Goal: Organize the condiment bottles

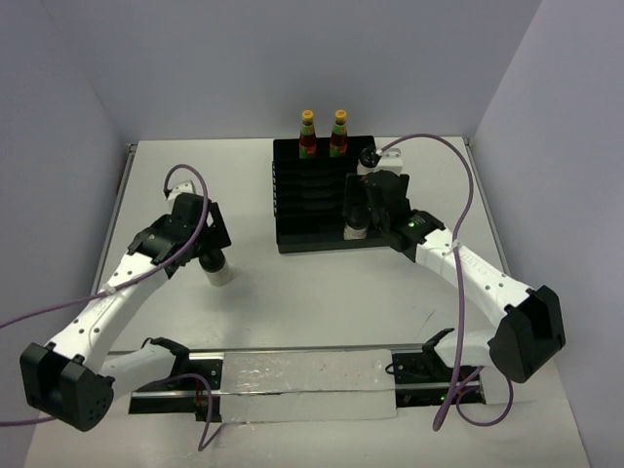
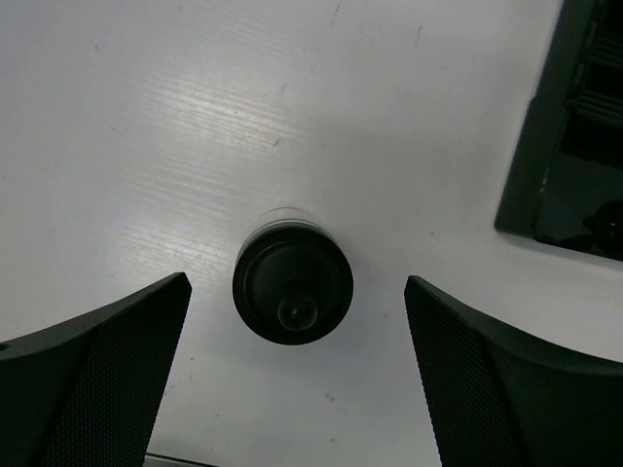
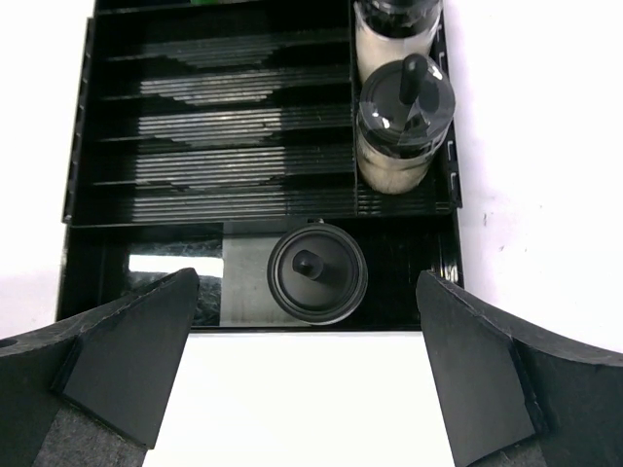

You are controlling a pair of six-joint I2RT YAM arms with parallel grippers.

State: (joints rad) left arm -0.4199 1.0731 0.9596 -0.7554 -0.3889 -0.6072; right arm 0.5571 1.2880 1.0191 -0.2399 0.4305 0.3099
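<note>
Top view: sauce bottles stand upright at the tray's far edge. Left tool hangs over the table jar, which stands on the table well left of the tray. Right tool hangs over the tray's near right corner, above the slot jar. One of the column jars shows behind it (the other is hidden by the arm).

Left wrist: tool spread wide, nothing pinched. The table jar's black lid sits dead centre between the fingers, long axis vertical, pointing straight at the camera. A tray corner shows far right, apart from the jar.

Right wrist: tool also spread, holding nothing. Slot jar is upright in the near cross slot, centred between the fingers. Both column jars stand in the right column beyond it, one behind the other.

Judgement: only the table jar is outside the tray. The left arm is nearer and already lined up, so it looks like a straight drop and pinch (then carry right).
</note>
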